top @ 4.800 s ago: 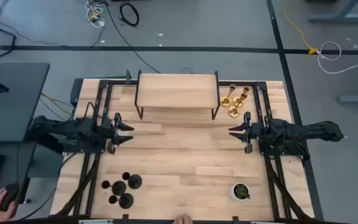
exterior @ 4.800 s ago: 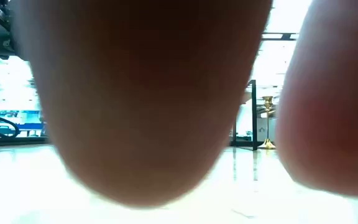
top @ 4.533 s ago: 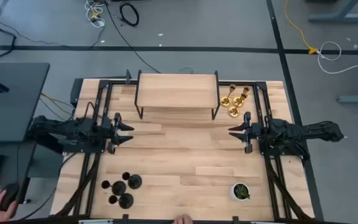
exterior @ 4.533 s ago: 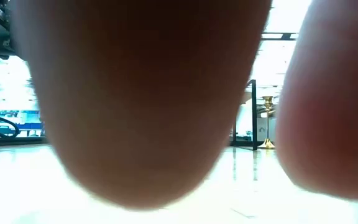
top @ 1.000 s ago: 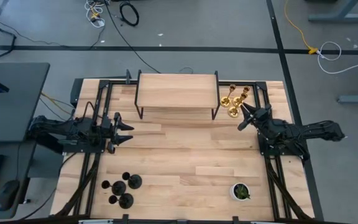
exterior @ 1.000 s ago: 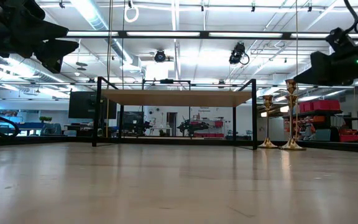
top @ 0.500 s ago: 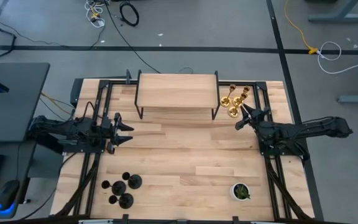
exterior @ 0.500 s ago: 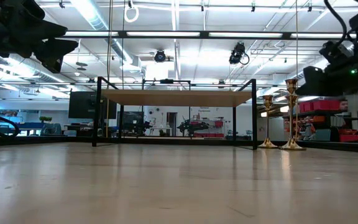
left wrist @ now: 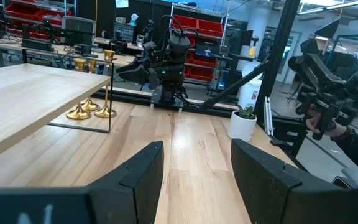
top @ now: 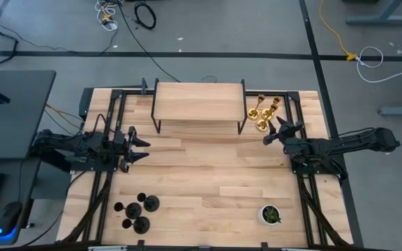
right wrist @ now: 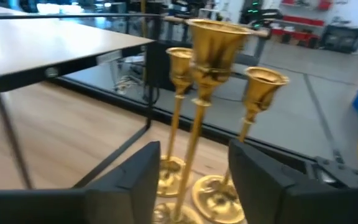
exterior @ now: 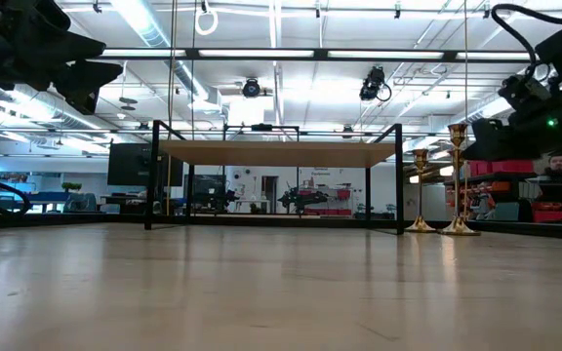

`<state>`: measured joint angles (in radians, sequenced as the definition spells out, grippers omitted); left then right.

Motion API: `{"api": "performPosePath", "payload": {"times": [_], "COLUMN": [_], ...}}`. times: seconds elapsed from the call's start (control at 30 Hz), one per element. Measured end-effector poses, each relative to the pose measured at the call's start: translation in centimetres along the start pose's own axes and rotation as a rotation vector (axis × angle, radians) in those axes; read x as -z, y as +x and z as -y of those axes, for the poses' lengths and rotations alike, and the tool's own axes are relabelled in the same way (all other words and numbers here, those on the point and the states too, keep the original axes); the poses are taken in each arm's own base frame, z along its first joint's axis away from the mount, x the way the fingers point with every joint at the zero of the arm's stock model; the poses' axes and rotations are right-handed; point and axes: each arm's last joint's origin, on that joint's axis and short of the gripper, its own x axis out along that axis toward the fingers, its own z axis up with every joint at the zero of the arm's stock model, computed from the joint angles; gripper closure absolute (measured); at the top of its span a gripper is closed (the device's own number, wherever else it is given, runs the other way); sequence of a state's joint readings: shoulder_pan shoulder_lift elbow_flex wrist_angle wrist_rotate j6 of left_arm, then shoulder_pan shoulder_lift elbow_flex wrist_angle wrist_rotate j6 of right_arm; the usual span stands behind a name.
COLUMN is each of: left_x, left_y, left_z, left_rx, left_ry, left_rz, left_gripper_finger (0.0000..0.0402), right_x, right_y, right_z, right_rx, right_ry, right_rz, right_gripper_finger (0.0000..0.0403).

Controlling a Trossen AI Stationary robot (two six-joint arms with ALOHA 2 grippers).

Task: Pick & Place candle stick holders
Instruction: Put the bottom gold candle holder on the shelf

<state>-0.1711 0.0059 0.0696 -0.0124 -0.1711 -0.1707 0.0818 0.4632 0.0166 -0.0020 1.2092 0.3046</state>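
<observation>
Three gold candle stick holders (top: 264, 111) stand on their round bases at the table's far right, beside the wooden shelf; they also show in the right wrist view (right wrist: 207, 118) and the low view (exterior: 447, 185). Three black holders (top: 137, 209) stand at the near left. My right gripper (top: 273, 130) is open, just on the near side of the gold holders, its fingers pointing at them. My left gripper (top: 139, 146) is open and empty at the table's left side.
A wooden shelf on black legs (top: 199, 103) stands at the far middle. A small white pot with a green plant (top: 271, 215) sits at the near right. The middle of the table (top: 208, 174) is bare wood. A person shows in the room behind (exterior: 558, 166).
My right gripper has moved a little toward the table's far edge and the gold holders, turning to point at them. The holders have not moved.
</observation>
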Motion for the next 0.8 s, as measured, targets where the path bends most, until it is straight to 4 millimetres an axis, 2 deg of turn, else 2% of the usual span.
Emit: {"api": "performPosePath", "payload": {"times": [0.1, 0.23, 0.7, 0.8], "left_x": [0.0, 0.0, 0.0, 0.0], "left_y": [0.0, 0.0, 0.0, 0.0], "left_z": [0.0, 0.0, 0.0, 0.0], "left_rx": [0.000, 0.000, -0.016, -0.017], "left_ry": [0.000, 0.000, 0.001, 0.001], "left_rz": [0.000, 0.000, 0.002, 0.003], "left_gripper_finger": [0.0211, 0.0211, 0.0211, 0.0211], "right_x": [0.1, 0.2, -0.1, -0.3], "right_y": [0.0, 0.2, 1.0, 1.2], "right_z": [0.0, 0.0, -0.2, -0.3], "right_rx": [0.012, 0.019, 0.014, 0.015], "right_ry": [0.025, 0.051, 0.148, 0.114], "right_rz": [-0.002, -0.012, -0.028, -0.019], "right_gripper_finger": [0.0175, 0.0163, 0.0174, 0.0174]}}
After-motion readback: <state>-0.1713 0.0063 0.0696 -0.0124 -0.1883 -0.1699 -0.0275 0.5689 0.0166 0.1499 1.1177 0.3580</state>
